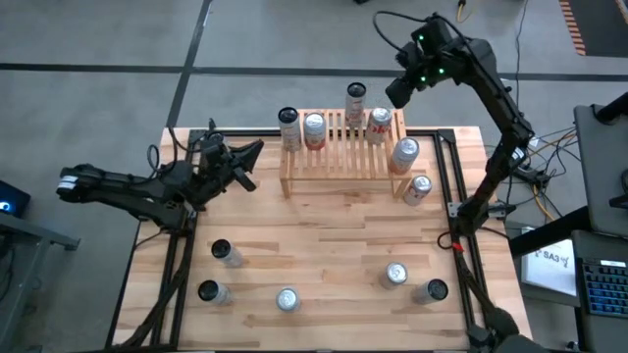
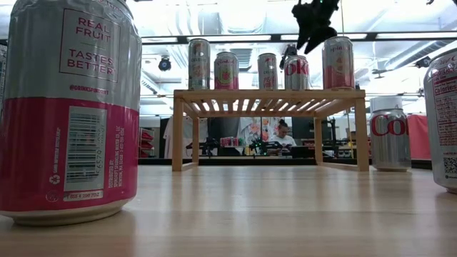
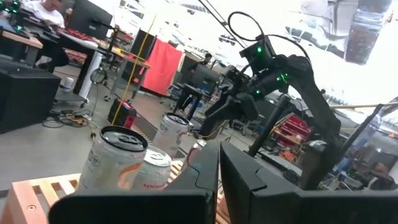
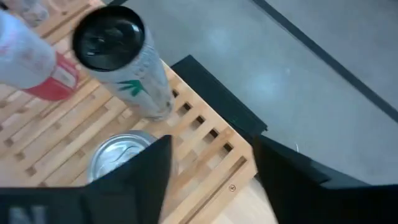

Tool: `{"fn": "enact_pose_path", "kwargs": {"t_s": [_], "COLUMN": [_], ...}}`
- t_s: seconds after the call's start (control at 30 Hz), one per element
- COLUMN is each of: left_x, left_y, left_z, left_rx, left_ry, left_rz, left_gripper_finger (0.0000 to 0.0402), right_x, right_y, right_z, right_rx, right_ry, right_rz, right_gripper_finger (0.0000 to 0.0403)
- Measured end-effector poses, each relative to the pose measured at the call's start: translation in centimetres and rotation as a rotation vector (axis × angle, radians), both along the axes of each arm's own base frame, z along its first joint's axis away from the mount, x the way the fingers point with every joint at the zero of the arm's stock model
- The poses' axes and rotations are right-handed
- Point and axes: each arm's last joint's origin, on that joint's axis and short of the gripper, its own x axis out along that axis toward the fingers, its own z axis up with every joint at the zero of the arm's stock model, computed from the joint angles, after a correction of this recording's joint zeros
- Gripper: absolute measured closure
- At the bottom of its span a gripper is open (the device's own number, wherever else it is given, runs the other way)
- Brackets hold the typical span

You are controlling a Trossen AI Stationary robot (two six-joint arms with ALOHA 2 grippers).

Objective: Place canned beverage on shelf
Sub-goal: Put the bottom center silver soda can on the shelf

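Wooden tabletop [image 1: 324,235], shelf [image 1: 339,157] bearing cans, right gripper [image 1: 400,90] hovering parted above its corner can [image 1: 380,122] (nothing grasped), left gripper [image 1: 245,162] waiting clenched beside shelf.

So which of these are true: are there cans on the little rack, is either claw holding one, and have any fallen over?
1. Five cans stand on the shelf. True.
2. The right gripper is carrying a can. False: it hangs above the shelf's back right corner with its fingers apart and nothing between them.
3. The left gripper is shut and empty, over the table to the left of the shelf. True.
4. The loose cans on the table lie on their sides. False: they stand upright, tops facing up.
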Motion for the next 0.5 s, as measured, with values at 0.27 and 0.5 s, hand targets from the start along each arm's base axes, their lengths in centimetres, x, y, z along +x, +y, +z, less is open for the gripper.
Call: {"fn": "enact_pose_path", "kwargs": {"t_s": [0.27,0.5], "left_x": [0.4,0.3], "left_y": [0.1,0.3], "left_z": [-0.3,-0.3], "left_rx": [-0.019,-0.026], "left_ry": [0.009,0.009], "left_rz": [0.068,0.113], "left_gripper_finger": [0.0402,0.0402], "right_x": [-1.7,-1.8], "right_y": [-0.7,0.1], "right_z": [-3.4,-6.2], "right_rx": [0.052,0.159], "right_ry": [0.025,-0.117], "right_rz": [-0.050,-0.027], "right_gripper_finger": [0.0350,0.0391]}}
